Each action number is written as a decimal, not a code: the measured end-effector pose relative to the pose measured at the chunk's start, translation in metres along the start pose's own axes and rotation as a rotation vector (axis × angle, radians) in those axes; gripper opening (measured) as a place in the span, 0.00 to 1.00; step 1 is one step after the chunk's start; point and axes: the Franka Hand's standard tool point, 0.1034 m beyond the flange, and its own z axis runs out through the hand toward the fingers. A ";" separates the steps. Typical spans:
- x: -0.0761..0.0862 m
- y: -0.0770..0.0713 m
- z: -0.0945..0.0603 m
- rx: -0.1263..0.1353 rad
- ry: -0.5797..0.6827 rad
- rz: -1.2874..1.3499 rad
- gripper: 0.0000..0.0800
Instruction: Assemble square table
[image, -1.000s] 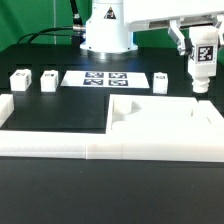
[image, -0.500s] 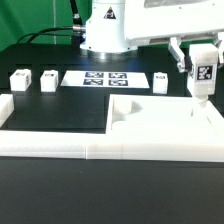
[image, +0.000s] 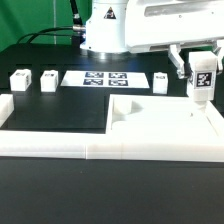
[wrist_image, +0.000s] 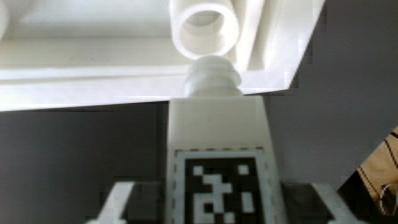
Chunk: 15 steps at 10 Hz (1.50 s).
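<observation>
Wrist view shows me the claw (wrist_image: 221, 208) clamped on an upright tagged table leg (wrist_image: 221, 130), its long axis aimed straight at the corner screw hole (wrist_image: 208, 20) of the square tabletop (image: 150, 128) lying on the desk (image: 50, 110) at the exterior view's right, threaded tip (wrist_image: 210, 72) close above it.

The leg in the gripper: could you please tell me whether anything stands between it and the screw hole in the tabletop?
Nothing visible does. In the wrist view the tip of the leg lines up with the open hole in a corner of the tabletop; nothing lies between them, and the hole looks empty.
</observation>
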 end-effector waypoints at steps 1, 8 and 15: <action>-0.007 -0.020 0.001 0.005 -0.014 0.045 0.36; -0.024 -0.025 0.017 -0.031 -0.039 -0.022 0.36; -0.012 0.000 0.025 -0.053 -0.018 -0.022 0.36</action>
